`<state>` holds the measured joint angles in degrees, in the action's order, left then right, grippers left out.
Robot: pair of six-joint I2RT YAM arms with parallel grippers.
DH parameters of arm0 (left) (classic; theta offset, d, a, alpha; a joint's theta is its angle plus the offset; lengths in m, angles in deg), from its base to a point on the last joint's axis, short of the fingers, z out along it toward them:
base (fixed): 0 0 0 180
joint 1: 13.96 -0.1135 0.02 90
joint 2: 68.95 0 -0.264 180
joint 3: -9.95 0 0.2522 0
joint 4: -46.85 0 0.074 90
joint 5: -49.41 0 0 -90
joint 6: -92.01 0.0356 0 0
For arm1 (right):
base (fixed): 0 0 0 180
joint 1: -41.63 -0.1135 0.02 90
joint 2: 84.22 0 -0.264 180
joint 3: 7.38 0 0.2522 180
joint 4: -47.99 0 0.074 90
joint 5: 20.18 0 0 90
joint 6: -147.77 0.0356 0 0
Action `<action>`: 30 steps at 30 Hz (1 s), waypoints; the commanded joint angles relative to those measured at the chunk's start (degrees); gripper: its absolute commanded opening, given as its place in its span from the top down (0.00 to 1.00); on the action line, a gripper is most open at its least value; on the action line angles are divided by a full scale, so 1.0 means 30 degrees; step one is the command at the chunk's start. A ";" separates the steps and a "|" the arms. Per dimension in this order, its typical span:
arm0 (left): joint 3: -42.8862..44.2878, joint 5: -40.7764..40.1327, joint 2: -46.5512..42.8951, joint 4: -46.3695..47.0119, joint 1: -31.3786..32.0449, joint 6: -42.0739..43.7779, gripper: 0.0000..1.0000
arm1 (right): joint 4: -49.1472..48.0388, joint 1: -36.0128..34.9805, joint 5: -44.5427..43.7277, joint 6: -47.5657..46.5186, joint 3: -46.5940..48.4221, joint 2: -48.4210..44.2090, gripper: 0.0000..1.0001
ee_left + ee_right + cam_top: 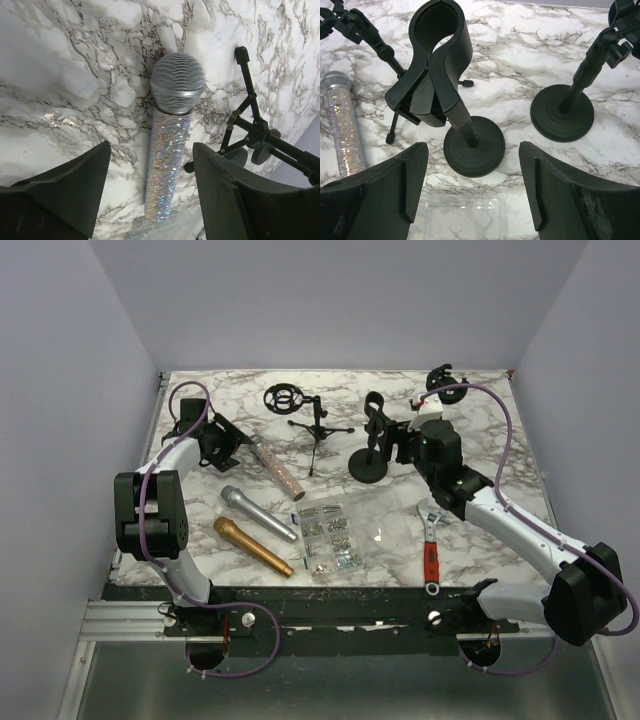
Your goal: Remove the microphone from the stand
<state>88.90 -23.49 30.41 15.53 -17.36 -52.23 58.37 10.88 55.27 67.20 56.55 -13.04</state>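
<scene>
**Glitter mic flat on table, clip stand empty, both grippers open**

Left gripper (238, 445) sits at the far left of the marble table (480, 440). Its jaws are apart and grip nothing. The glitter microphone (277, 468) lies flat on the table just right of it, off any stand. In the left wrist view the glitter microphone (165, 165) lies between the fingers (75, 185) with a gap on each side, its grille head pointing away from the camera. Both wrist views show the sequin texture clearly.

Nearer the arm bases are a silver microphone (258, 513) and a gold microphone (252, 546), both lying flat. A clear screw box (330, 535) is beside them.

Far centre holds a shock mount ring (283, 397) and a tripod stand (318, 425).

The clip stand (372, 450) is upright on a round base. The right wrist view shows its clip (435, 65) empty, which the top view does not make clear. Right gripper (400, 440) is just beside it, jaws wide apart and holding nothing.

A second round-base stand (440, 380) stands far right, and a red-handled wrench (431, 550) lies near right.
</scene>
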 commanded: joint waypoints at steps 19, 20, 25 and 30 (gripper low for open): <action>-0.0611 0.0775 -0.4836 0.1342 -0.0018 0.0281 0.28 | 0.0504 0.0068 -0.0067 0.0964 0.0029 -0.1367 0.19; -0.0610 0.0740 -0.5275 0.1370 0.0059 0.0482 0.28 | 0.0607 0.0052 -0.0038 0.1135 0.0153 -0.1459 0.18; -0.0869 -0.0288 -0.8446 0.1871 0.0803 0.2377 0.28 | 0.1210 0.0054 0.0482 0.1851 0.0597 -0.2290 0.16; -0.2397 -0.0407 -1.2440 0.5056 0.2288 0.4945 0.28 | 0.3169 0.0070 0.0561 0.2410 0.0795 -0.3819 0.15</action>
<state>85.84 -23.29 2.25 21.19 -14.14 -45.54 62.92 10.88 55.95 72.12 56.55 -20.25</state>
